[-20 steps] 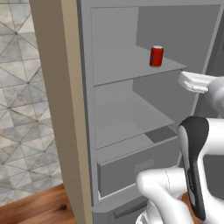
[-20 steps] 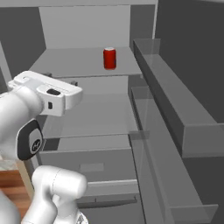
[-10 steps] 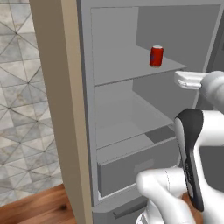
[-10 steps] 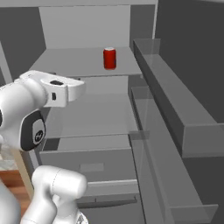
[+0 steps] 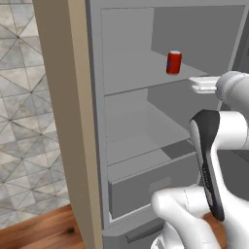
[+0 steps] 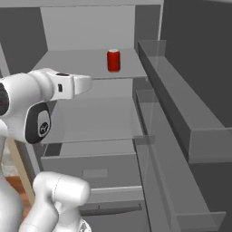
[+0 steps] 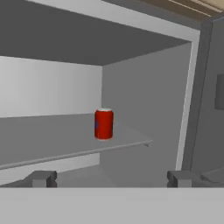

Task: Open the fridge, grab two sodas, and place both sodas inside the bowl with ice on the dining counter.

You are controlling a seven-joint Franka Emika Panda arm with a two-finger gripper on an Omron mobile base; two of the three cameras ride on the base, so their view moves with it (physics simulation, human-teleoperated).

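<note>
Fridge (image 6: 190, 136) door open, step 1 done | can (image 5: 173, 62) upright on upper shelf (image 6: 77, 63), untouched | gripper (image 7: 109, 177) jaws wide, empty, aimed at can, well short of it | left: grab 2 sodas, put both in bowl.

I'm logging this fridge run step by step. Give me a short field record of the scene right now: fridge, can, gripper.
fridge: door open, grey shelves showing
red can: upright on the upper shelf, alone there
gripper: open, holding nothing, short of the can and aimed at it
drawer: at the fridge's bottom
</note>
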